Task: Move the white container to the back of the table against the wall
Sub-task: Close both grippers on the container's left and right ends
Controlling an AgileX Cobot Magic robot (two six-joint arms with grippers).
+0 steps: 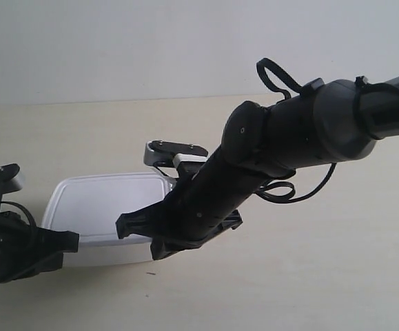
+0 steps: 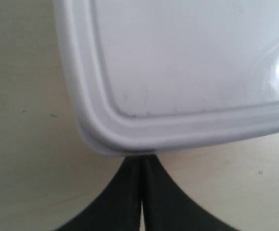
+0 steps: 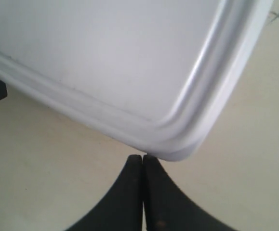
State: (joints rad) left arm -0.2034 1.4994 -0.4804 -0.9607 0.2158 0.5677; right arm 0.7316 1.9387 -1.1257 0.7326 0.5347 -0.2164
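Note:
The white container lies flat on the table, lid on, well forward of the wall. In the left wrist view its rounded corner takes up the upper right of the picture. My left gripper is shut and empty, its tips touching the rim just beside that corner. My right gripper is also shut and empty, its tips meeting another rounded corner of the container. In the exterior view, the arm at the left ends at the box's near left side. The arm at the right crosses over the box's right part.
A wide strip of bare tabletop lies between the box and the wall. The big black arm with looping cables spans the right half of the exterior view. A small pencilled cross marks the table beside the box.

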